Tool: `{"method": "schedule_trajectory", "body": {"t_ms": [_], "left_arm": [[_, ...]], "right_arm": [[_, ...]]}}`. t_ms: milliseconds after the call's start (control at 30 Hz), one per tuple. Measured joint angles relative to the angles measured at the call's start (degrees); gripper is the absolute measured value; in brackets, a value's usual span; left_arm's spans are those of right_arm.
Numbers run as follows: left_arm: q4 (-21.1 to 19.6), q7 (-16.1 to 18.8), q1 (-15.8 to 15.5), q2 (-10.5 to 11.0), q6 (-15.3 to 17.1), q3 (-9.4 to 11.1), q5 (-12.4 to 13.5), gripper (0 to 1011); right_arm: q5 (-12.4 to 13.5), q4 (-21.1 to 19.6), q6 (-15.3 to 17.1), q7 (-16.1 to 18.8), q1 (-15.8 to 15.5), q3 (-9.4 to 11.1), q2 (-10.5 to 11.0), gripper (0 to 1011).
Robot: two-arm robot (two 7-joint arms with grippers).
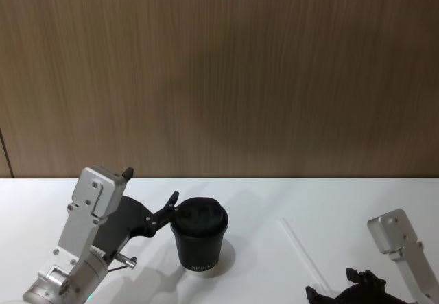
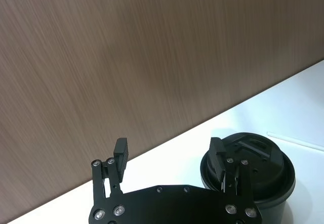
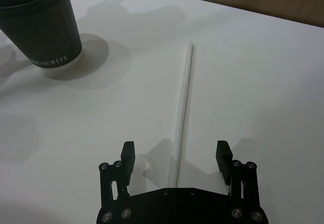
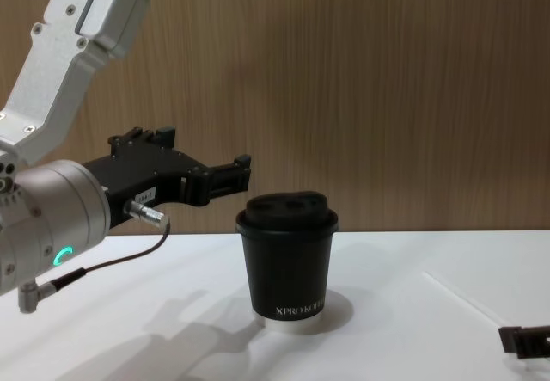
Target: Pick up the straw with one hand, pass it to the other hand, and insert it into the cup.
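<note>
The white straw [image 3: 185,107] lies flat on the white table, to the right of the cup [image 1: 199,239] [image 3: 43,21]; it also shows in the head view as a thin line [image 1: 302,250]. My right gripper [image 3: 174,154] [image 1: 360,285] hovers open over the straw's near end, one finger on each side and nothing held. The black lidded cup [image 4: 288,261] stands upright. My left gripper [image 2: 169,155] [image 1: 151,189] [image 4: 202,162], on its silver green-lit wrist, hangs open and empty beside the cup's lid [image 2: 253,166], one finger close to the lid's edge.
A wood-panelled wall [image 1: 219,71] rises right behind the white table [image 1: 309,201]. Bare table surface stretches between cup and straw and off to the right.
</note>
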Motion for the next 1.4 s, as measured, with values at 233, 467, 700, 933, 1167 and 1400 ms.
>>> {"method": "schedule_trajectory", "body": {"t_ms": [233, 467, 700, 933, 1167, 1400], "left_arm": [[0.0, 0.0, 0.0, 0.0, 0.0, 0.0, 0.0, 1003], [0.0, 0.0, 0.0, 0.0, 0.0, 0.0, 0.0, 1003], [0.0, 0.0, 0.0, 0.0, 0.0, 0.0, 0.0, 1003], [0.0, 0.0, 0.0, 0.0, 0.0, 0.0, 0.0, 1003], [0.0, 0.0, 0.0, 0.0, 0.0, 0.0, 0.0, 1003], [0.0, 0.0, 0.0, 0.0, 0.0, 0.0, 0.0, 1003]], "right_arm": [[-0.1, 0.5, 0.4, 0.3, 0.4, 0.2, -0.4, 1001], [-0.3, 0.8, 0.8, 0.6, 0.6, 0.5, -0.5, 1001], [-0.5, 0.9, 1.2, 1.0, 0.6, 0.7, -0.5, 1001], [-0.7, 1.0, 1.5, 1.3, 0.7, 0.9, -0.6, 1001], [-0.8, 1.2, 1.7, 1.9, 0.8, 0.9, -0.7, 1001], [-0.9, 1.5, 1.9, 2.5, 1.0, 0.9, -0.7, 1001]]}}
